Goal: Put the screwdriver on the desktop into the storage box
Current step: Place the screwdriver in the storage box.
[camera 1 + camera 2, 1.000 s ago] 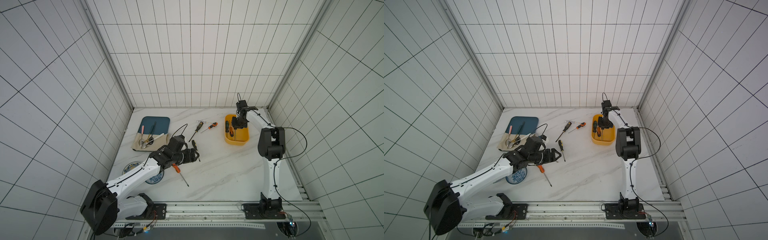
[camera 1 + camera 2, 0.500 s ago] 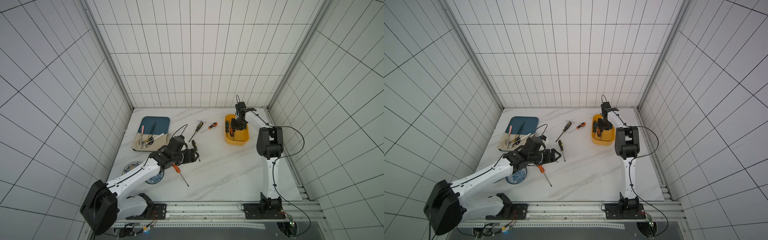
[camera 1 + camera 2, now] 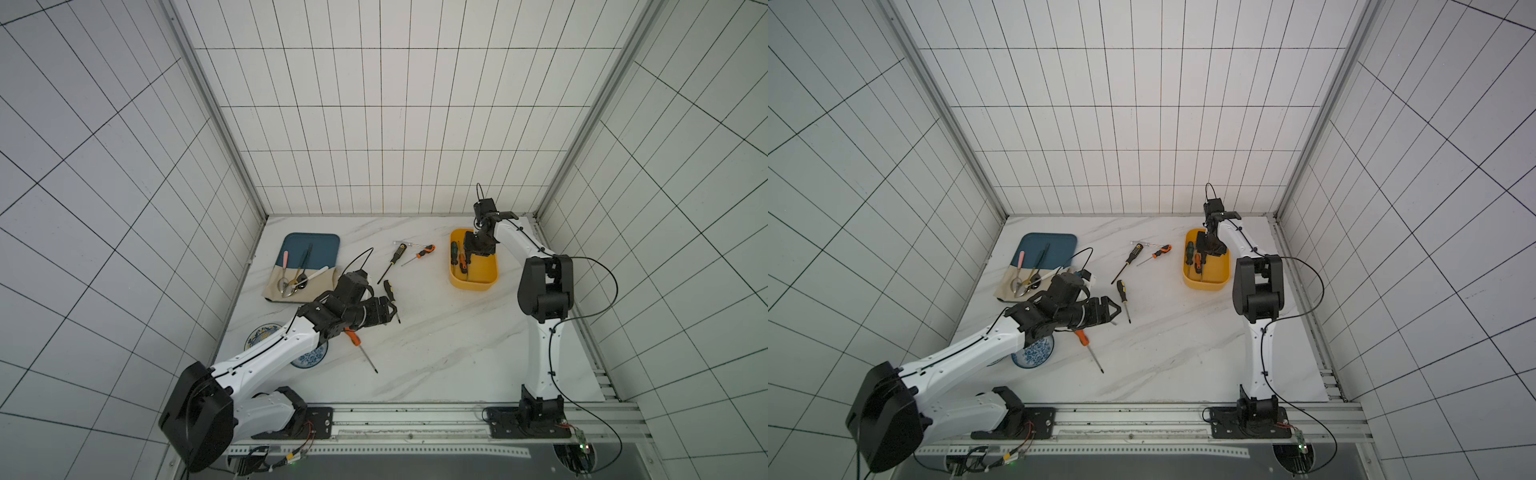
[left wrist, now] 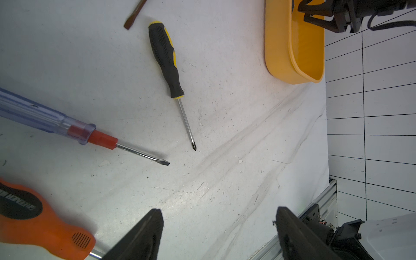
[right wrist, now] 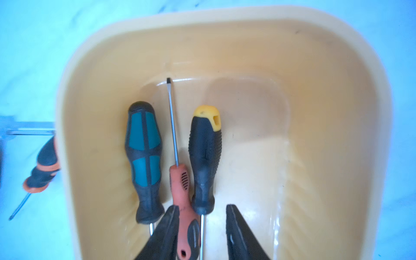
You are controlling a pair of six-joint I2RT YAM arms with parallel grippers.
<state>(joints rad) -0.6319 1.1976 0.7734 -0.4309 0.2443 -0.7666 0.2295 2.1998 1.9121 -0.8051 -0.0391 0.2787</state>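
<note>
Our right hand (image 5: 200, 208) hangs inside the storage box (image 5: 67, 112) with its fingers slightly spread. The shaft of the yellow-capped black screwdriver (image 5: 204, 157) runs between them, and both fingers stand clear of it, pinching nothing. Our left hand (image 4: 219, 210) hovers low over the middle of the bench (image 3: 436, 340), fingers spread wide over bare surface.

We see the white, grey-veined bench in both top views. A dark blue tray (image 3: 320, 245) lies by its far left corner, with spoons (image 3: 291, 282) on its pale near half. The yellow storage box sits near the far right corner, its long side along the right edge. It holds three tools side by side: a teal-and-black screwdriver (image 5: 144, 157), an orange slotted screwdriver (image 5: 182, 191) and the yellow-capped one. A blue-patterned plate (image 3: 1034, 353) rests toward the near left corner, partly under our left arm.

On the bench itself, an orange-handled screwdriver (image 3: 353, 336) lies just under the left wrist, tip toward the near edge. A long striped black-and-yellow screwdriver (image 3: 399, 251) lies between tray and box. A black-and-yellow Phillips screwdriver (image 4: 166, 63) lies just beyond the left fingertips. A clear-handled screwdriver (image 4: 45, 114) with a red collar shows only in the left wrist view, near the orange handle. A small orange-and-black screwdriver (image 3: 426, 250) lies just beside the box, toward the far edge.
</note>
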